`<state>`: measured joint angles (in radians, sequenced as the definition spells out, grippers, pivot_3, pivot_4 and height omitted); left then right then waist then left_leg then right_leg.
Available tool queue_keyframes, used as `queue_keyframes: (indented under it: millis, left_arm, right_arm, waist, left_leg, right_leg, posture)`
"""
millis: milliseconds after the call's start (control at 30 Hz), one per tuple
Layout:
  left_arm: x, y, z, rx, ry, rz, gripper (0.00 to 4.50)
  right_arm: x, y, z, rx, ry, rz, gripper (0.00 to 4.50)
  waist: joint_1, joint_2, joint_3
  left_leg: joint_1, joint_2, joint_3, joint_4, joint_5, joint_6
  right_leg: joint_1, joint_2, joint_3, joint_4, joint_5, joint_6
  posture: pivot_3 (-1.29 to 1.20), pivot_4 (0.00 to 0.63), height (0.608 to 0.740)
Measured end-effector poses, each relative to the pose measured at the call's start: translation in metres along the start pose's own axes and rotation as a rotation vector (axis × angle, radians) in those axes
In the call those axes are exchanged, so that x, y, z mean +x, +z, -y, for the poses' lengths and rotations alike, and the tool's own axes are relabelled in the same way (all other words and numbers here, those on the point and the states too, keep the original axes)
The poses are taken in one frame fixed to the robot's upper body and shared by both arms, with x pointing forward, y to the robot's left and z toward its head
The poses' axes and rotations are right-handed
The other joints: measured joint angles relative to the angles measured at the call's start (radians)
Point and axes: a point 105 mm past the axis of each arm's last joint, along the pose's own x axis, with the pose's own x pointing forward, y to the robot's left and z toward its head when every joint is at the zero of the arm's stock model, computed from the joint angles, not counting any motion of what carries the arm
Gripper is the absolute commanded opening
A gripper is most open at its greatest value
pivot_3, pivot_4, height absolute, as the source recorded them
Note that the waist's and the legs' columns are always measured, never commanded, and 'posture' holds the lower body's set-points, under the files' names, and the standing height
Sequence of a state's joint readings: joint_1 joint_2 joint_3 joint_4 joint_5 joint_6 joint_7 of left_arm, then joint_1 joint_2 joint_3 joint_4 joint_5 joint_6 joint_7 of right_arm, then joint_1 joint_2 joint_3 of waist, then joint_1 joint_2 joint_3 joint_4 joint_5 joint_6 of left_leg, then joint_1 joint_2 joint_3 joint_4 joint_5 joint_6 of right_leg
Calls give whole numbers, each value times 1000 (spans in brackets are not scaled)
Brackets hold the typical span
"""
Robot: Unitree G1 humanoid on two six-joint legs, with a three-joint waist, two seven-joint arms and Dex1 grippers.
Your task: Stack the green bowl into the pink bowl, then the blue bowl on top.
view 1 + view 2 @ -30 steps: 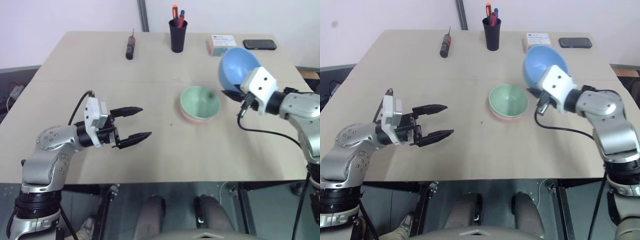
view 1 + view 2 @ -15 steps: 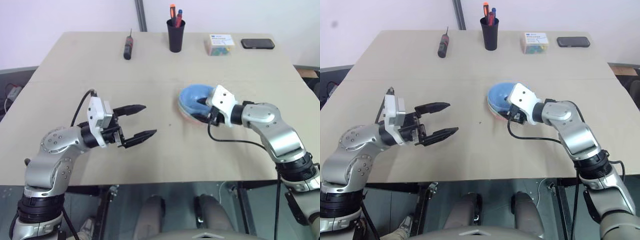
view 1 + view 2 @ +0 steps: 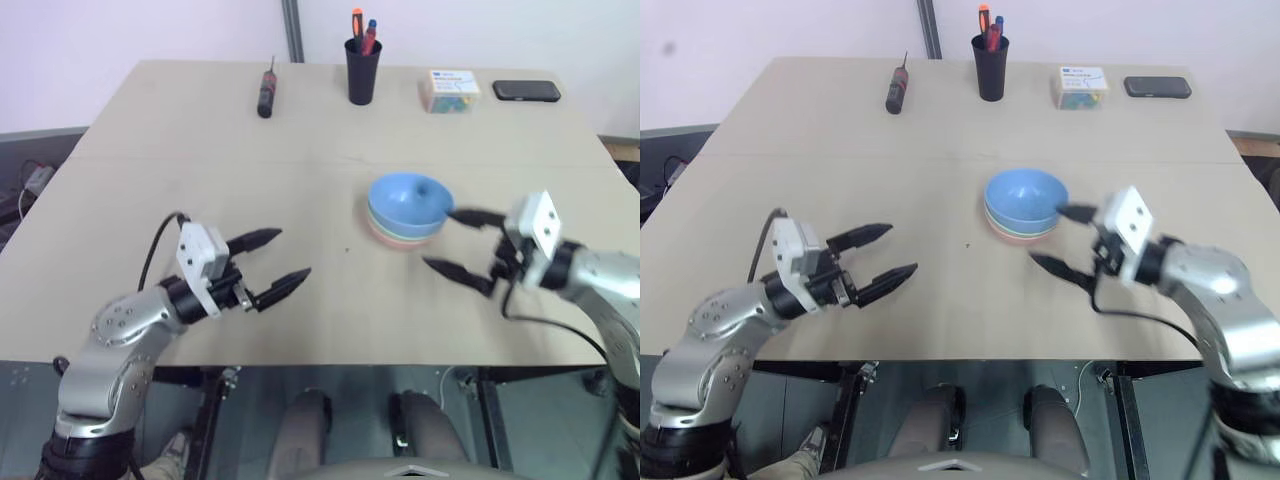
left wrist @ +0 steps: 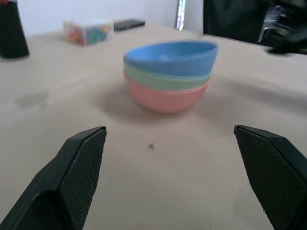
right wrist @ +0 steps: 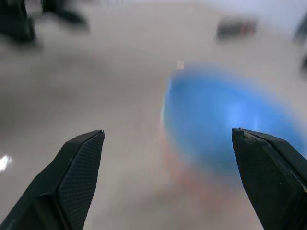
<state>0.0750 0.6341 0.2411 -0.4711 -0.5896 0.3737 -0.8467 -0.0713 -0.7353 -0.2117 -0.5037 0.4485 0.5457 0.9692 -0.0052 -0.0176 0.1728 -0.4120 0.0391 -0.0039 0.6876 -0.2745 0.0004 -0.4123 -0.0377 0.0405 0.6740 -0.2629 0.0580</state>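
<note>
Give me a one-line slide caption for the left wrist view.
Blue bowl nested on green bowl in pink bowl.

Sky-blue bowl (image 3: 408, 201) over mint-green bowl (image 4: 165, 80) over salmon-pink bowl (image 4: 165, 98), all plain. Table (image 3: 200, 180) pale beige; cup (image 3: 363, 77) black, phone (image 3: 526, 91) black. Gripper fingers (image 3: 272, 290) black, textured pads.

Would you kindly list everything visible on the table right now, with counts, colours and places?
blue bowl: one, sky blue, top of the stack at mid-table
green bowl: one, mint green, nested under the blue
pink bowl: one, salmon pink, bottom of the stack
screwdriver: one, black and red, far edge
pen cup: one, black, holding pens, far edge
clear box: one, colourful contents, far edge
phone: one, black, far right corner
table: one, beige
left gripper: jaws open, empty
right gripper: jaws open, empty, beside the stack
</note>
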Motion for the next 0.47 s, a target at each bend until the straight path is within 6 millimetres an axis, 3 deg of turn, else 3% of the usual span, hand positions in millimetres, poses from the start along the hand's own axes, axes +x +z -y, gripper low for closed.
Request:
queue_keyframes:
  millis: [200, 467]
  left_arm:
    - [-31, 4, -13, 37, 118, -42, 4500]
    - [-47, 15, -16, 74, 89, -68, 4500]
  right_arm:
    - [-70, -35, 35, 15, -211, -141, 4447]
    - [-80, -26, 43, -68, -225, -90, 4447]
  waist:
    - [-10, -1, 0]
    - [-9, -1, 1]
  left_leg:
    - [19, 2, 5, -3, 0, 0]
    - [22, 3, 11, -3, 0, 0]
  right_leg:
    - [13, 3, 4, 3, -2, -3]
    - [14, 4, 10, 2, -2, -2]
  posture:
    - [0, 150, 740]
    - [0, 150, 740]
